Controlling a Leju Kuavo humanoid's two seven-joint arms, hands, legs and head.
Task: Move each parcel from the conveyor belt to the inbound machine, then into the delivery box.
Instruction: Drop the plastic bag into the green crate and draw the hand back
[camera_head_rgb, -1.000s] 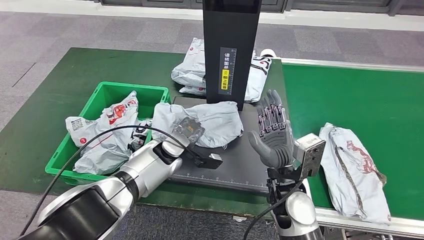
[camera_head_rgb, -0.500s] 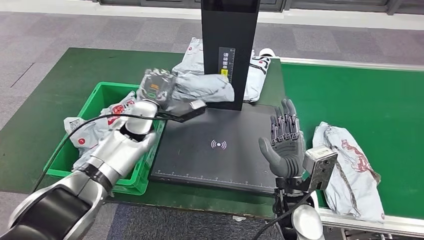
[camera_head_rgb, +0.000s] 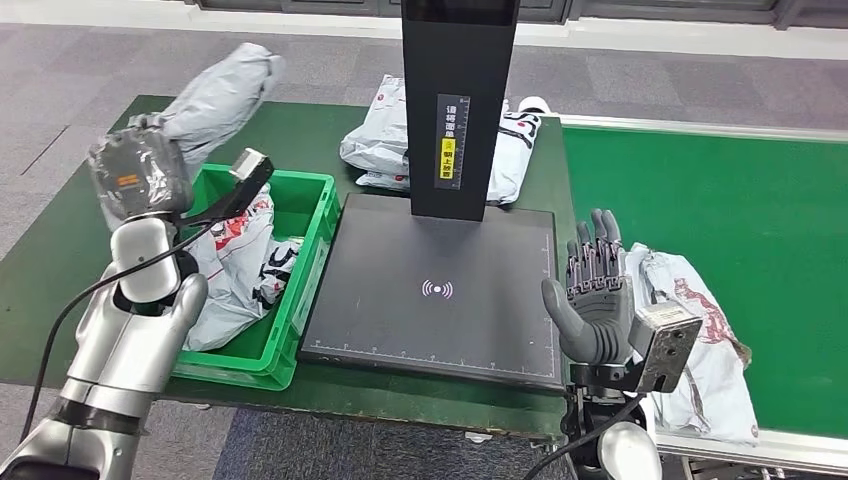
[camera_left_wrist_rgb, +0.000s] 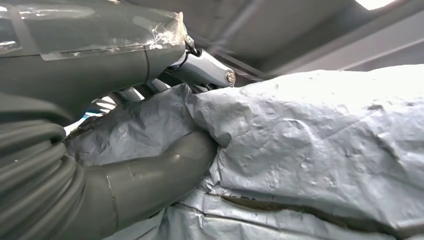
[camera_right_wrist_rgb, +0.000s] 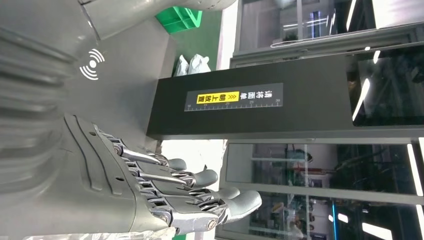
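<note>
My left hand (camera_head_rgb: 141, 172) is raised high over the far left corner of the green delivery box (camera_head_rgb: 322, 232) and grips a crumpled grey parcel (camera_head_rgb: 216, 94), which sticks out up and to the right. In the left wrist view the thumb (camera_left_wrist_rgb: 150, 182) presses into that grey parcel (camera_left_wrist_rgb: 310, 140). My right hand (camera_head_rgb: 594, 298) stands upright and open at the right edge of the black scan plate (camera_head_rgb: 440, 250), its fingers (camera_right_wrist_rgb: 200, 192) straight. Just right of it, another grey parcel (camera_head_rgb: 692, 335) lies on the green conveyor belt (camera_head_rgb: 730, 200).
The machine's black column (camera_head_rgb: 459, 100) rises at the back of the plate, with two parcels (camera_head_rgb: 375, 140) behind it. The delivery box holds several parcels (camera_head_rgb: 235, 265). A green mat (camera_head_rgb: 60, 260) covers the table around the box.
My left arm has lifted the grey parcel off the scan plate and swung it left and up, above the box's far corner. My right hand has drifted slightly right toward the belt parcel.
</note>
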